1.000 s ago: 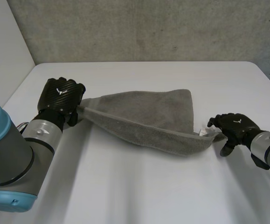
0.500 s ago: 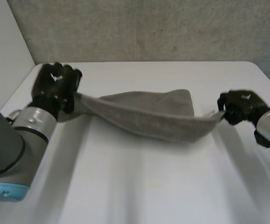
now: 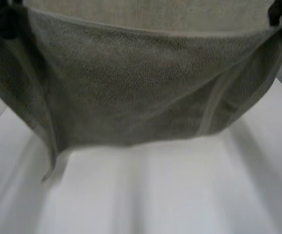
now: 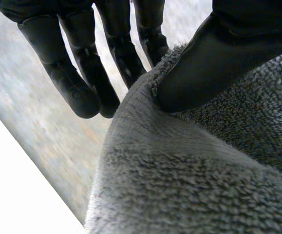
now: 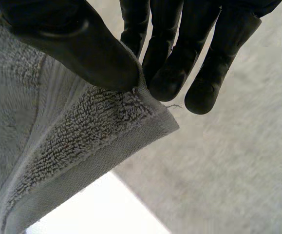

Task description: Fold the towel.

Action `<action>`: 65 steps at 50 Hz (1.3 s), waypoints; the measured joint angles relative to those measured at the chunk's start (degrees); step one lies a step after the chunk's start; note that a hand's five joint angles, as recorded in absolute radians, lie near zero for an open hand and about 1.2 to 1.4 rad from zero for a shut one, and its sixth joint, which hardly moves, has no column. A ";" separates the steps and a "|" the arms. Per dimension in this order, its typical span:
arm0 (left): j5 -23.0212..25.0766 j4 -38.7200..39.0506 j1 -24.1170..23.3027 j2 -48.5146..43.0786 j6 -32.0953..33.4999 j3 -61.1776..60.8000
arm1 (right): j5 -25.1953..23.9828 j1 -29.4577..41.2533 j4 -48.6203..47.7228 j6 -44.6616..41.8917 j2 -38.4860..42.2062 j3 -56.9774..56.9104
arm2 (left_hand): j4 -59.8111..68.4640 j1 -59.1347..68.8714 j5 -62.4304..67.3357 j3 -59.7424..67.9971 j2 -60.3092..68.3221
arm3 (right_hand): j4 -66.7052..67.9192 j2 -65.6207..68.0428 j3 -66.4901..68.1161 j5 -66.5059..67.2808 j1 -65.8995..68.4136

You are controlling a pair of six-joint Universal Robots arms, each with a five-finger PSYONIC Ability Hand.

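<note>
**A:** Towel (image 3: 131, 97) in the air, stretched wide between the two hands and hanging above the white table (image 3: 155, 195), its lower edge sagging in a soft belly.

**B:** Start at the left. The left hand (image 4: 218, 48) has its corner pinched, thumb pressed onto the pile, fingers (image 4: 77, 83) on the far side of the cloth.

**A:** Look how the terry bulges round that thumb: thick, soft, no stiffness at all. Light enough for a pinch to carry, I'd say.

**B:** Across the middle it droops. One lower corner trails down at the left, close to the table, though from the head camera I can't be sure whether it touches.

**A:** Over to the right. The right hand (image 5: 72, 44) has the hemmed corner nipped between thumb and fingertips (image 5: 170, 73), right at the flat woven band.

**B:** Best place for it. I'd expect that hem to be firmer than the loops and less likely to creep out of a pinch. Hold it by the corners with the top edge taut, and it should lay down flat rather than bunch.
</note>
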 measured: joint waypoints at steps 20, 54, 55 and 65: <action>0.12 -10.40 -0.03 -33.49 5.37 18.13 | 18.93 16.60 -0.26 -21.04 30.72 -14.59 | 0.00 0.00 -0.03 0.03 0.00 | 0.00 0.00 0.00 0.00 0.02; 0.50 8.19 -0.62 -24.38 -7.98 3.97 | 18.89 17.28 -23.13 -19.08 20.65 8.01 | 0.43 0.00 -0.03 0.14 0.29 | 0.48 0.00 0.00 0.12 0.10; 0.54 10.77 -0.65 -23.39 -7.88 -0.14 | 18.83 17.17 -22.94 -19.15 20.64 10.25 | 0.43 0.00 -0.03 0.14 0.29 | 0.48 0.00 0.00 0.12 0.10; 0.63 20.63 -0.91 -18.75 -2.33 -22.02 | 18.44 14.87 -23.16 -19.48 17.76 24.02 | 0.43 0.00 -0.03 0.16 0.29 | 0.49 0.00 0.00 0.12 0.10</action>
